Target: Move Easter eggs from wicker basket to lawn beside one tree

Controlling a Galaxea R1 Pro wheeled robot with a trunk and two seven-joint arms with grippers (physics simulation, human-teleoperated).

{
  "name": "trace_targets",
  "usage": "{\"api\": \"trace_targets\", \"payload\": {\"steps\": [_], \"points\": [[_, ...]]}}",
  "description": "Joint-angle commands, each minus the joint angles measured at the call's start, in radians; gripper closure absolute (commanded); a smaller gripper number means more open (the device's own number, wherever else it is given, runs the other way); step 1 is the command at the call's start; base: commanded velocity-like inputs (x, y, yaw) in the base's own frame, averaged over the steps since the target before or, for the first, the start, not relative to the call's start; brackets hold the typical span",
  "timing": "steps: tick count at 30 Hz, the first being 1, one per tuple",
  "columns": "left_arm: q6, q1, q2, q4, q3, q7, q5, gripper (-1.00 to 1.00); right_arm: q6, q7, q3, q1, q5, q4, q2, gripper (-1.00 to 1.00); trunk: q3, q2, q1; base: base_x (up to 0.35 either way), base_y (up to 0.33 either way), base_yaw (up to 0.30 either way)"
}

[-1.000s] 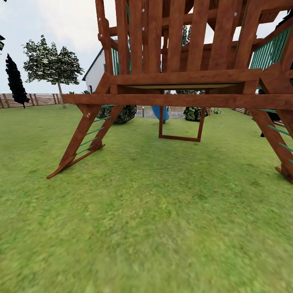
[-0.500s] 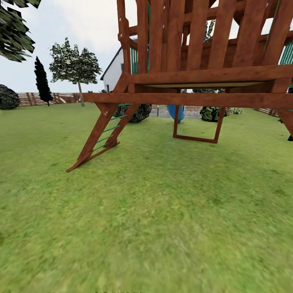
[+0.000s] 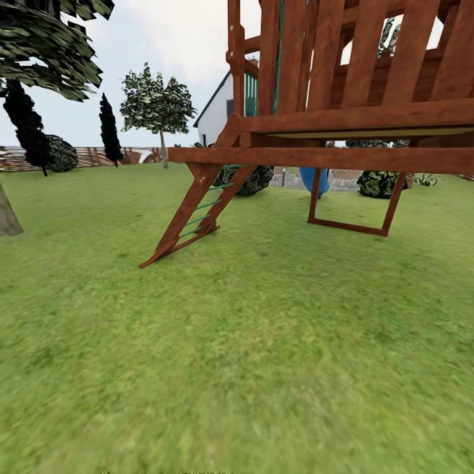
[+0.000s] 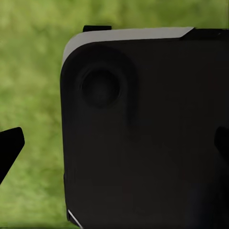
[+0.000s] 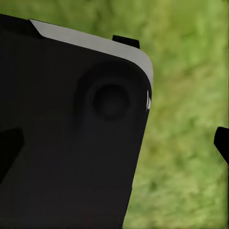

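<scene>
The Easter eggs and the wicker basket are out of view. The lawn (image 3: 250, 355) spreads wide ahead of me in the garden. A tree with a thick pale trunk (image 3: 8, 214) stands at the near left, its blotched foliage (image 3: 46, 39) overhead. A second such tree (image 3: 158, 105) stands far off by the fence. My left gripper (image 4: 114, 145) is open, dark fingertips (image 4: 10, 148) wide apart over grass and my own dark base. My right gripper (image 5: 114, 143) is open too, with one fingertip (image 5: 222, 142) at the picture's edge.
A reddish wooden play tower (image 3: 342, 125) rises ahead on the right, its slanted ladder (image 3: 194, 217) reaching the grass. Black thin-trunked trees (image 3: 110, 131), round dark bushes (image 3: 62, 153), a slat fence (image 3: 92, 157) and a white house (image 3: 217, 118) lie behind.
The camera has turned left: the play tower sits further right in the picture, and the near tree's trunk and foliage have come into view at the left.
</scene>
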Motion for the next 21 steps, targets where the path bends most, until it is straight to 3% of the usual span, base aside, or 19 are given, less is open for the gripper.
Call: {"api": "trace_targets", "payload": {"steps": [1,21], "points": [[-0.002,0.000,0.000,0.000,0.001,0.000,0.001,-1.00,-0.003,0.000,0.001,0.000,0.006,0.001,0.000,-1.00,-0.002,0.000,0.000,0.000,0.000,0.279],[-0.002,0.000,0.000,0.000,0.001,0.000,0.001,-1.00,-0.002,-0.002,0.001,-0.001,0.005,0.001,-0.002,-1.00,-0.021,0.000,0.000,0.000,0.000,0.270]]}}
